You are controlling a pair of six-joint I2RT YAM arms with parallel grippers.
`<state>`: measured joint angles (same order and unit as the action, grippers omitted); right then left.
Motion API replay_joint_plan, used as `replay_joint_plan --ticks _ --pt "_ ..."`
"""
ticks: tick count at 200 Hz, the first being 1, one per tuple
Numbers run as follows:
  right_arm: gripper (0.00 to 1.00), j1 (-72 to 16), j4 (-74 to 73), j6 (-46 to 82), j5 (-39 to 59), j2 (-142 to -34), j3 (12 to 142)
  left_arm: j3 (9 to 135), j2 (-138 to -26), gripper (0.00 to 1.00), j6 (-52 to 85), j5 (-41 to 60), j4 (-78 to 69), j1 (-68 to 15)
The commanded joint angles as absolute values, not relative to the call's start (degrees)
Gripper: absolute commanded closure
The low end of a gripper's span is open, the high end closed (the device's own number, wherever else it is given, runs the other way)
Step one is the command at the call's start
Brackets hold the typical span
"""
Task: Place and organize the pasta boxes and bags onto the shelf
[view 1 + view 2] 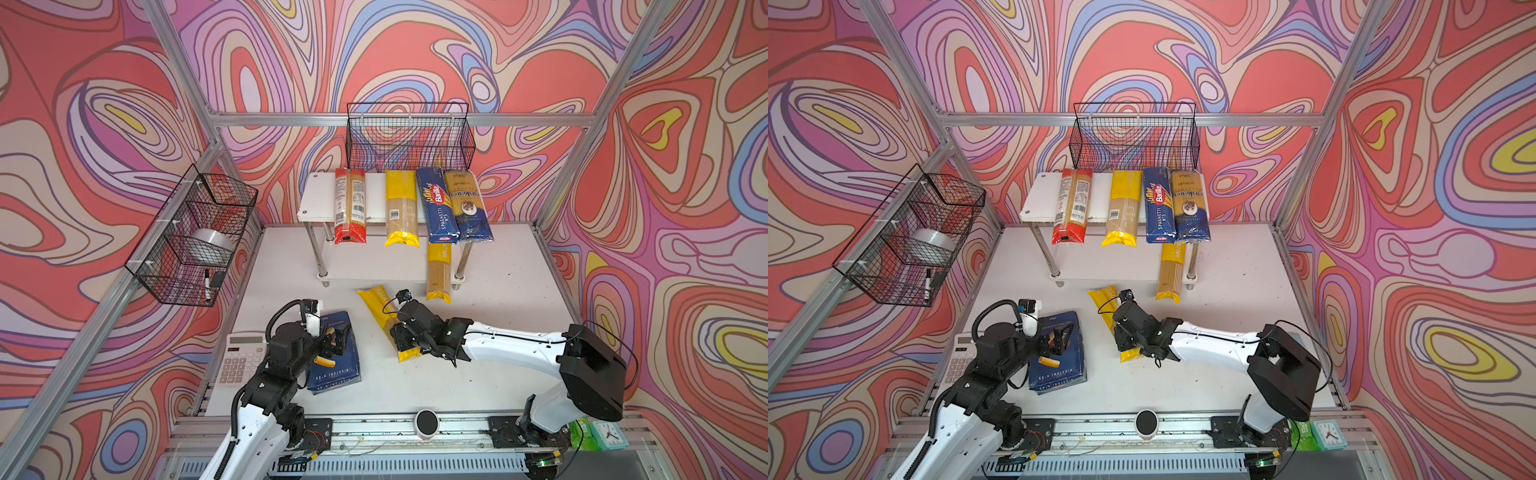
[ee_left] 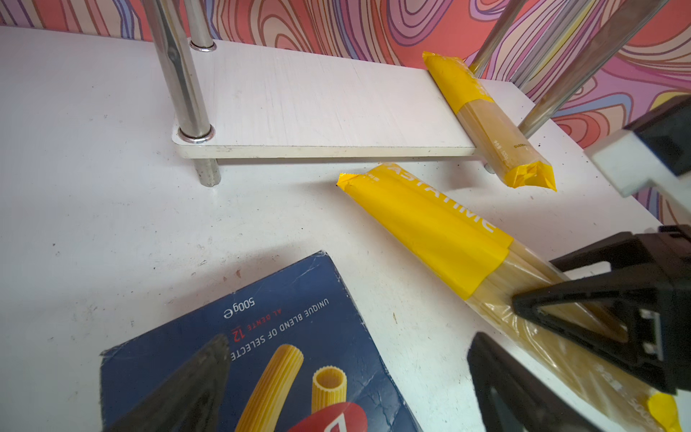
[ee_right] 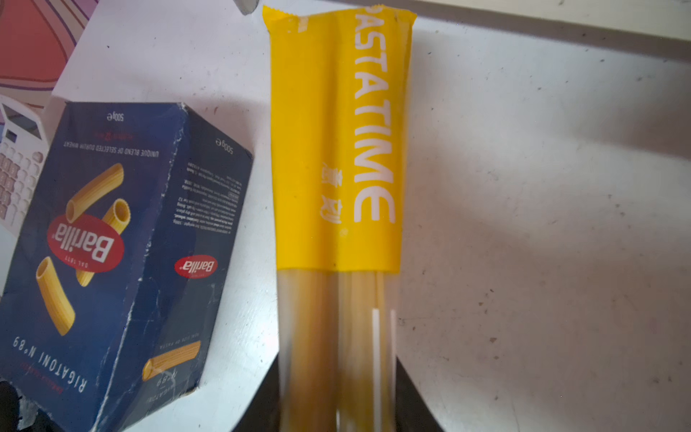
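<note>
Yellow spaghetti bag (image 3: pixel 336 149) is held slantwise above the table (image 1: pixel 498 332), just before the shelf (image 1: pixel 320 199).
Right claw (image 3: pixel 338 362) is gripping its clear middle; left claw (image 2: pixel 349 340) is hovering, jaws apart, over the rigatoni box (image 1: pixel 340 368).

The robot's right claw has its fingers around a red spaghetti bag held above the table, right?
No, that bag is yellow, not red. The right wrist view shows the right gripper with a finger on each side of the yellow bag, which is held above the table. The red bag is up on the shelf.
</note>
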<state>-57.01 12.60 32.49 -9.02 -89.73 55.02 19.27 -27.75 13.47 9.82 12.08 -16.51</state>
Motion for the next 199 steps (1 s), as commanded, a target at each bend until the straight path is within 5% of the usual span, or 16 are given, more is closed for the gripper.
replay_joint_plan --ticks 1,79,134,149,159,184,199 --pt "1.0 -56.75 4.94 32.44 -13.92 -85.14 55.58 18.8 -27.76 0.0 12.24 9.85 10.11 -16.6" --pt "1.0 -56.78 5.8 30.81 -17.53 -80.97 55.64 18.48 -28.76 0.0 12.13 11.44 9.32 -16.61" --pt "1.0 -56.69 16.41 26.86 -6.9 -88.9 60.38 18.43 -28.29 0.0 12.31 11.02 9.49 -16.61" --pt "0.54 -56.7 21.07 24.17 -4.57 -90.84 62.48 18.41 -28.52 0.0 12.31 11.16 9.5 -16.69" --pt "0.34 -56.77 24.83 22.28 -4.74 -92.17 63.93 18.41 -28.7 0.0 12.3 11.49 9.36 -16.63" --pt "0.08 -56.71 28.64 17.83 -6.1 -93.88 64.01 18.32 -29.07 0.0 12.22 11.93 9.01 -16.61" --pt "0.02 -56.71 28.79 16.2 -5.91 -95.16 63.49 18.21 -29.25 0.0 12.26 12.02 8.71 -16.66"
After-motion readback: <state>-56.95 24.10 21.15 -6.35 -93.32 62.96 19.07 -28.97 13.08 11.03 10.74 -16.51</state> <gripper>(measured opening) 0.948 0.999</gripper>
